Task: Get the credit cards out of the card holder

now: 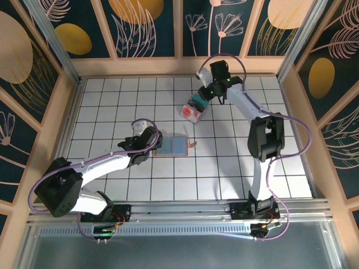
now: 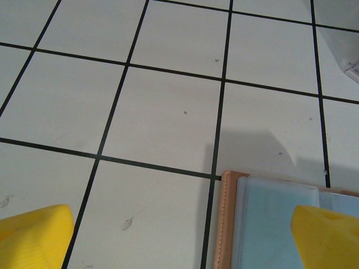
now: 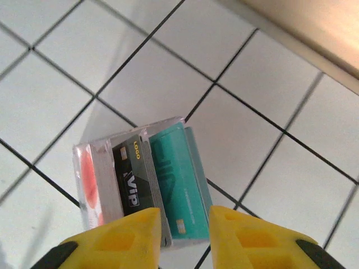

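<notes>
The card holder [image 1: 173, 145] lies open on the tiled table, blue-grey inside up, its small brown tab [image 1: 192, 147] at the right. My left gripper [image 1: 153, 142] stands open at its left edge. In the left wrist view the holder's tan stitched border [image 2: 225, 224] lies between the wide-apart yellow fingers of the gripper [image 2: 182, 241]. My right gripper [image 1: 203, 100] hovers over a clear plastic box [image 1: 192, 111] at the back. A teal credit card [image 3: 175, 179] and a black VIP card [image 3: 130, 175] stand in that box. The right gripper [image 3: 185, 216] is open just above the teal card, gripping nothing.
A red shape shows through the clear box's left side [image 3: 87, 174]. The wooden back wall [image 1: 179, 66] runs close behind the box. Wooden side walls [image 1: 59, 120] enclose the tiled table [image 1: 224, 168].
</notes>
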